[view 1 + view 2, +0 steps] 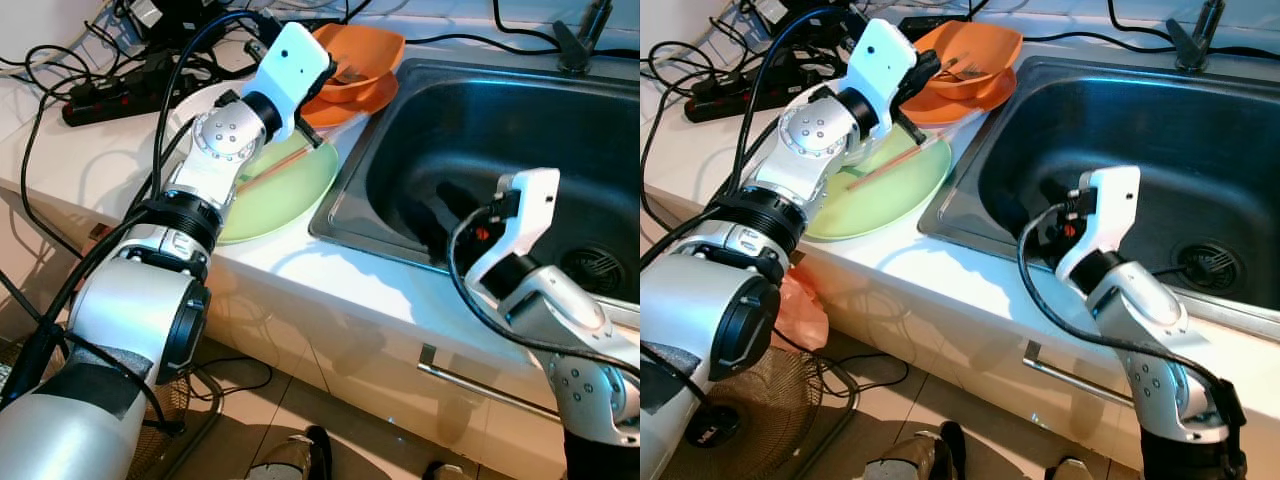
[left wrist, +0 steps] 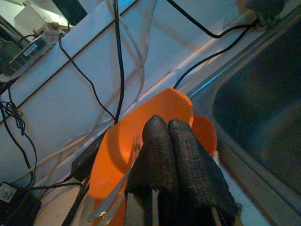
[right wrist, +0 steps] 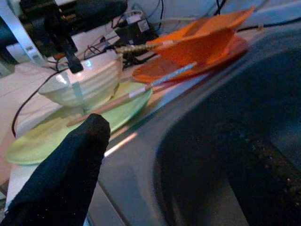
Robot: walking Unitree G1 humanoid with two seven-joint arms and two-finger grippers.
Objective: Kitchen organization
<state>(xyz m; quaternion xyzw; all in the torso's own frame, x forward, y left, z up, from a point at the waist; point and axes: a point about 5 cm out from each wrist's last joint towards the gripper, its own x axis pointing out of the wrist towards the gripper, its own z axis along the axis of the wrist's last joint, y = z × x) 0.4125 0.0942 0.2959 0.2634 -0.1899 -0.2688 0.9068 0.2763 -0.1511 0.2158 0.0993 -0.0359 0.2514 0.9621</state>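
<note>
My left gripper (image 2: 165, 125) is shut, its two black fingers pressed together just above an orange bowl (image 1: 360, 55). A metal utensil (image 2: 123, 181) lies in that bowl, which sits tilted on an orange plate (image 1: 345, 105). In front of these lies a pale green plate (image 1: 290, 190) with a chopstick (image 1: 900, 155) across it and a pale ribbed bowl (image 3: 82, 84) on it, partly hidden under my left arm. My right gripper (image 1: 1050, 220) is just above the steel sink (image 1: 480, 120), near its left wall.
A faucet (image 1: 582, 40) stands behind the sink, and a drain (image 1: 597, 265) sits in the basin's right part. A black power strip (image 1: 110, 95) and several cables cover the back left of the white counter. A floor fan (image 1: 710, 400) and a person's shoes (image 1: 295, 455) are below.
</note>
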